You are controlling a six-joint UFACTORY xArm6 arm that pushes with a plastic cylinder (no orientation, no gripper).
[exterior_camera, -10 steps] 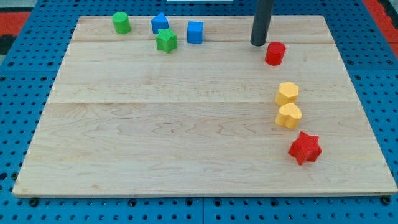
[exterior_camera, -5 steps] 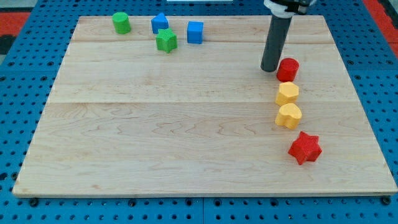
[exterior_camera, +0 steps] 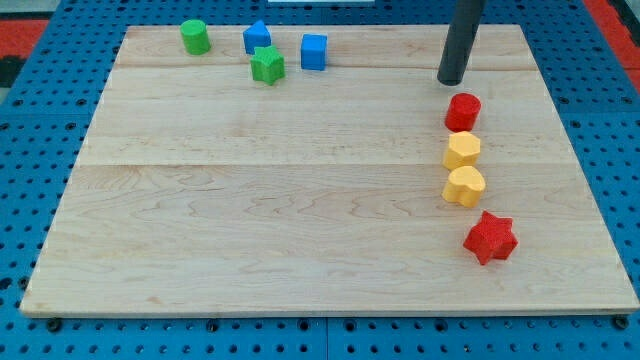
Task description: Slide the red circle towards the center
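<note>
No claw is fitted; my tip (exterior_camera: 452, 82) is now withdrawn above the red circle (exterior_camera: 463, 111), which was displaced downward, not centreward, so repositioning seems needed.

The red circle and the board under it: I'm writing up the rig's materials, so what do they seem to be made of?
The red circle looks like painted wood or moulded plastic: uniform matte red, no grain visible, so I cannot tell which. The board looks like pale, smooth-finished wood: fine grain lines and plank seams run across it. My tip is just above the circle in the view.
</note>
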